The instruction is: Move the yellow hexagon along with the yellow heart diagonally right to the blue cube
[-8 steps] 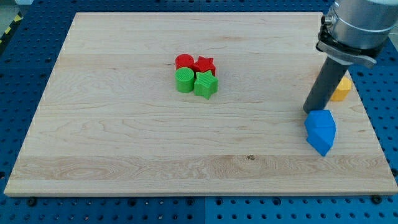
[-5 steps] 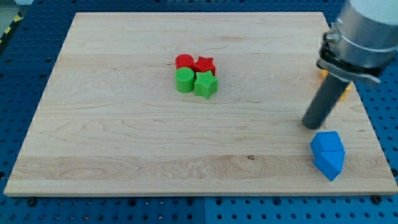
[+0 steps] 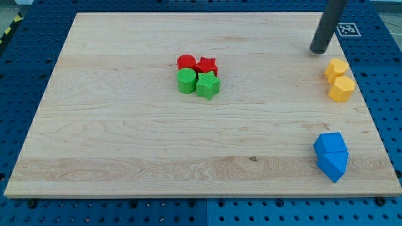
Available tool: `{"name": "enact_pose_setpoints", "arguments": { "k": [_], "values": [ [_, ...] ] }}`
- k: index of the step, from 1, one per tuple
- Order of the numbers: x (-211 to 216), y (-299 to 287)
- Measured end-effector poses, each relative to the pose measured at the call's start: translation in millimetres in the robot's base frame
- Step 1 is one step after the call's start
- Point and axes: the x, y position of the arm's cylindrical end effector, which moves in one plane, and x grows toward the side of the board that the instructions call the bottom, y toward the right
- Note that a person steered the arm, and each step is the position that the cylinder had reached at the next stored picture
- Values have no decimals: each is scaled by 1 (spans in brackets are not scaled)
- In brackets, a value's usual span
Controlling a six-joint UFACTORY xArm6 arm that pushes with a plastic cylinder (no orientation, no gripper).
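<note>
- Pale wooden board (image 3: pixel 125 144) on a blue pegboard bench; near its centre sit a red cylinder (image 3: pixel 185 61), red star (image 3: pixel 206 64), green cylinder (image 3: pixel 186 81) and green star (image 3: pixel 208 85), bunched together.
- Yellow hexagon (image 3: pixel 336 68) and yellow heart (image 3: pixel 342 88) touch near the view's right edge; which is which is uncertain.
- Blue cube (image 3: pixel 331 155), touching a blue triangle block, lies below them, well apart.
- My tip (image 3: pixel 318 51), a bare rod with nothing to open or close, stands just up-left of the yellow pair.
- Step in hand: lining up; next, push them down toward the blue.

Single camera, raised, looking obliquely down from board's (image 3: pixel 125 144) near edge; moderately close, whole wooden board in frame.
</note>
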Motion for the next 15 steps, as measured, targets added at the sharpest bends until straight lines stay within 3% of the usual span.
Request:
{"name": "enact_pose_setpoints", "arguments": {
  "k": [9,11,12,13,15],
  "values": [
    [82,0],
    [55,-17],
    [54,17],
    [62,45],
    [85,24]
  ]
}}
